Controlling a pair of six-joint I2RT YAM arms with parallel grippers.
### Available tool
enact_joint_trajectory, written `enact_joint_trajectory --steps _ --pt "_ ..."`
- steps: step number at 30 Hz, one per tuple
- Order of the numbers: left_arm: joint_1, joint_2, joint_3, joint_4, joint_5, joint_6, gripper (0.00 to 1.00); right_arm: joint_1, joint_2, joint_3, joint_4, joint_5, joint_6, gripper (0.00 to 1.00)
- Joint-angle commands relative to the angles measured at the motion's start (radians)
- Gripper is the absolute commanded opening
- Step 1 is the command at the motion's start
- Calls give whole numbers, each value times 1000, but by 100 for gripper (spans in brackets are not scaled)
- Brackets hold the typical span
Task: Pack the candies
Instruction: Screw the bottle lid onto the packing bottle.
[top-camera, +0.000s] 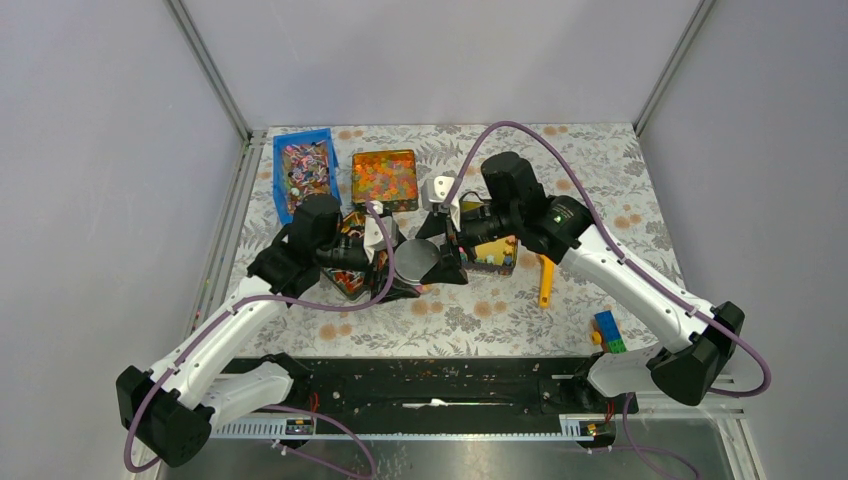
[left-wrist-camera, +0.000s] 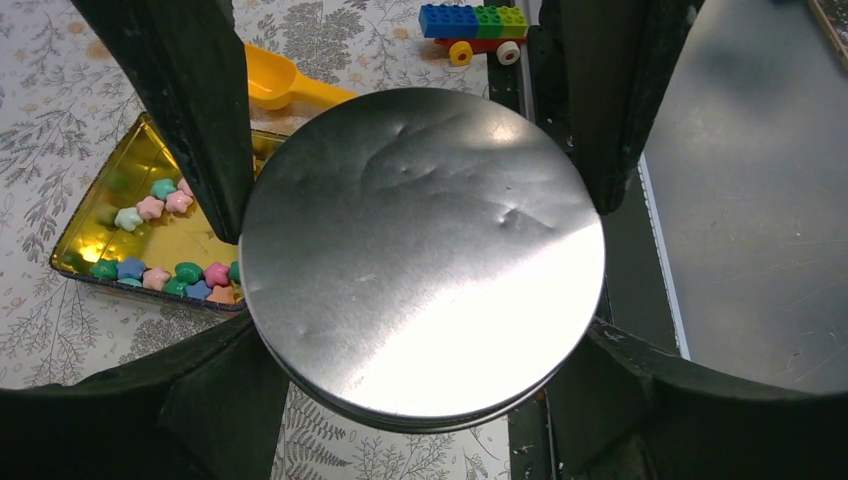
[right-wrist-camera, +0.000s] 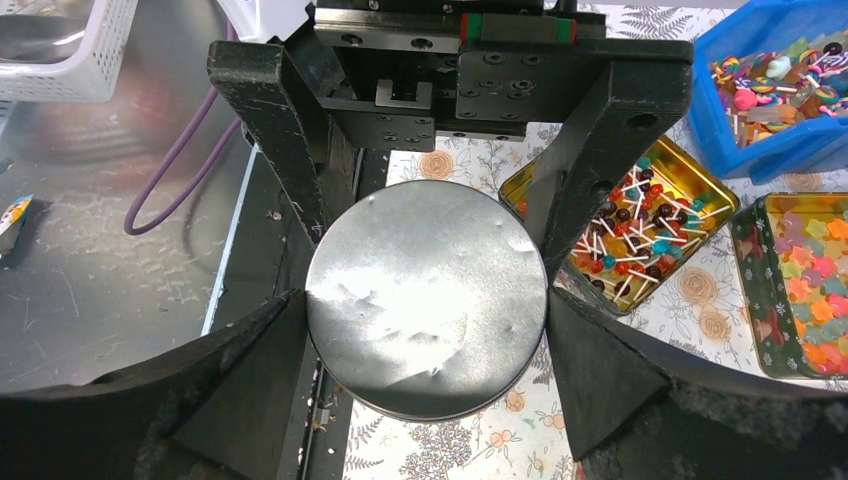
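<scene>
Both the left claw (left-wrist-camera: 425, 330) and the right claw (right-wrist-camera: 428, 300) are clamped on the round silver tin (top-camera: 418, 262), so probably pull it open level and slowly, away from the candies (left-wrist-camera: 150, 207) lying in the gold tray (top-camera: 492, 262) at its 3 o'clock.

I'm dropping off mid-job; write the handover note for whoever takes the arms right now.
Left gripper, right gripper: both shut on the round silver tin, mid-table.
Candies: a few in the gold tin beside the yellow scoop; similar star shapes fill the green-walled tin by the blue bin.
Done: gold tin partly filled.
Left: probably more candies to move, tins to close.
</scene>
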Motion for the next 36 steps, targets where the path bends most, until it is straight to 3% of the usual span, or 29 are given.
enact_joint_trajectory --steps 1,7,21,25,32,36 --pt "-3 -8 37 93 34 14 50 13 12 21 35 43 -1 82" --pt "-3 -1 41 174 -4 -59 48 33 -5 -17 61 159 42 72" --pt "-3 35 81 269 -172 -110 45 175 13 -19 107 568 238 65" --pt "-3 33 82 266 -177 -101 45 184 17 -17 105 616 274 70" --pt "-3 6 68 184 -156 -38 45 183 -49 -69 153 612 247 99" --pt "-3 -7 75 75 -141 49 45 168 -103 -101 165 550 211 100"
